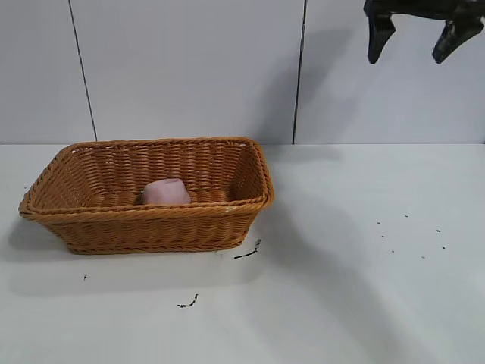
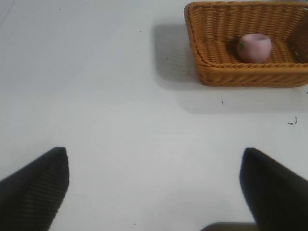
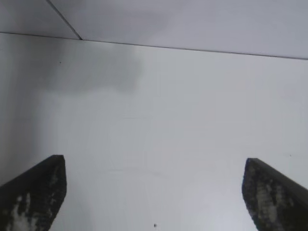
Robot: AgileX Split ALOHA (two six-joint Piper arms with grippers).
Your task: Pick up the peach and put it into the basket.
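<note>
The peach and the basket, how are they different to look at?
The peach is small, smooth, pale pink and rounded; the basket is much larger, rectangular, orange-brown and woven, with flaring sides. The peach lies inside, on the floor of the basket, which stands on the white table. Neither is touched: the right gripper hangs open, high above the table, and the left gripper, also open, is off to one side.

Exterior camera level, near, facing basket [image 1: 151,199]; left wrist views same basket from afar; right wrist sees table [image 3: 168,120] and wall only.
</note>
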